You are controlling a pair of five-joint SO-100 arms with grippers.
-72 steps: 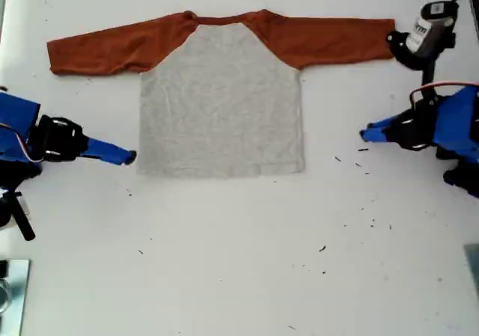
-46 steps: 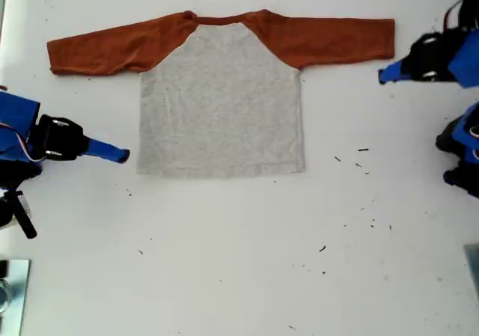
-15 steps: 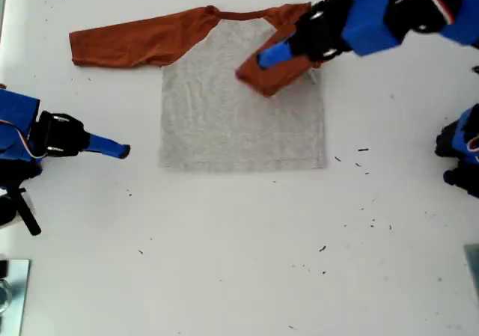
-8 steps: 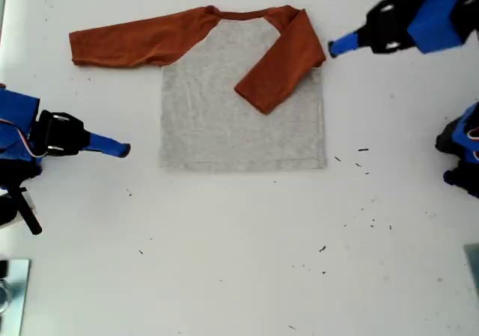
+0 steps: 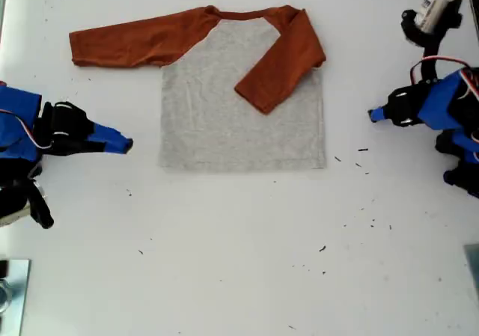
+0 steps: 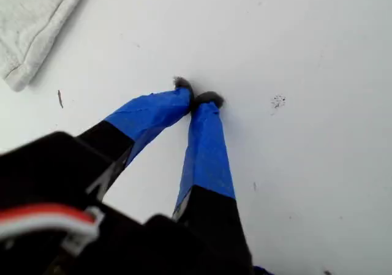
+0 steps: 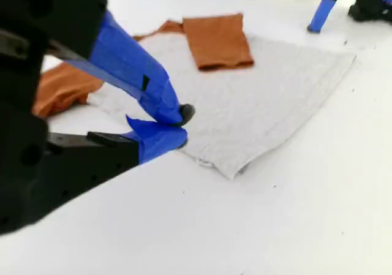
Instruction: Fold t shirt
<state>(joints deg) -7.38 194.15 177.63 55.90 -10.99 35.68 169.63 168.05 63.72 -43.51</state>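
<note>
The t shirt (image 5: 239, 123) lies flat on the white table with its grey body showing. One rust-orange sleeve (image 5: 278, 63) is folded diagonally over the body. The other sleeve (image 5: 127, 40) stretches toward the exterior view's left. My first gripper (image 5: 372, 114) is shut and holds nothing, off the shirt at the exterior view's right; its tips (image 6: 199, 95) touch above bare table, with a hem corner (image 6: 27, 36) nearby. My second gripper (image 5: 129, 144) is at the exterior view's left, shut and holding nothing, its tips (image 7: 182, 127) just short of the shirt's lower corner (image 7: 229, 165).
A black and white device (image 5: 432, 14) stands in the exterior view's upper right. More blue arm hardware (image 5: 462, 160) sits at that view's right edge. A metallic object (image 5: 11, 291) shows at the lower left edge. Dark specks (image 5: 363, 150) dot the table.
My first gripper carried the sleeve from the exterior view's right over the body, let it go, and drew back toward that side. The shirt shifted slightly the same way.
</note>
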